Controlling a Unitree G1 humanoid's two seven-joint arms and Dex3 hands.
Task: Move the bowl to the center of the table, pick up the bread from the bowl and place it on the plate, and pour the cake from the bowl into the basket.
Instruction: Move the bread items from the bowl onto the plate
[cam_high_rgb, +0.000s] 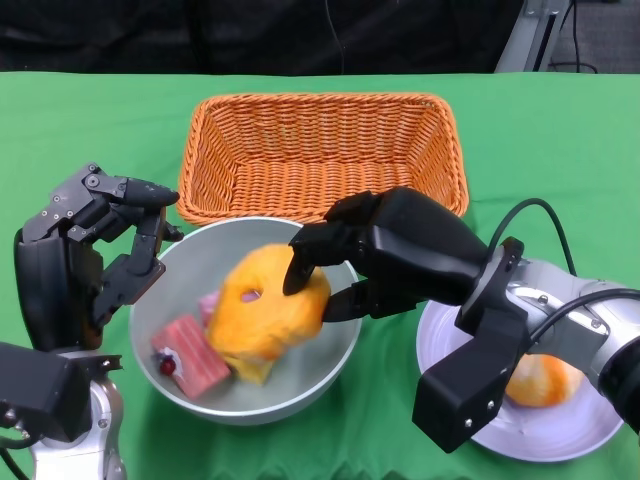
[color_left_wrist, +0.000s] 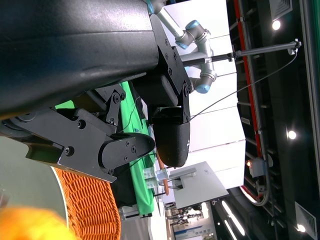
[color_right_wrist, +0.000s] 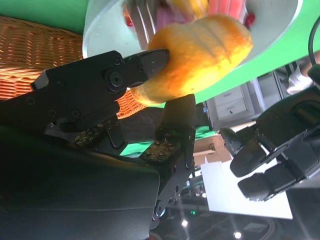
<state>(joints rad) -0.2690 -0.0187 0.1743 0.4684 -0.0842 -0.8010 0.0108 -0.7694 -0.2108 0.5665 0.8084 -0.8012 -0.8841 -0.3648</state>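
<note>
The grey bowl (cam_high_rgb: 340, 345) sits at the table's middle, in front of the basket (cam_high_rgb: 320, 150). My right hand (cam_high_rgb: 390, 250) reaches over its rim and pinches the orange-yellow bread (cam_high_rgb: 265, 310), which hangs tilted and slightly lifted inside the bowl. The right wrist view shows the fingertips pressed into the bread (color_right_wrist: 200, 50). A pink and red cake (cam_high_rgb: 190, 358) lies in the bowl at the front left. My left hand (cam_high_rgb: 95, 250) stands at the bowl's left rim with its fingers nearly closed, holding nothing.
A white plate (cam_high_rgb: 590, 430) lies at the right front, partly under my right forearm, with another orange bread (cam_high_rgb: 545, 380) on it. The orange wicker basket holds nothing. Green cloth covers the table.
</note>
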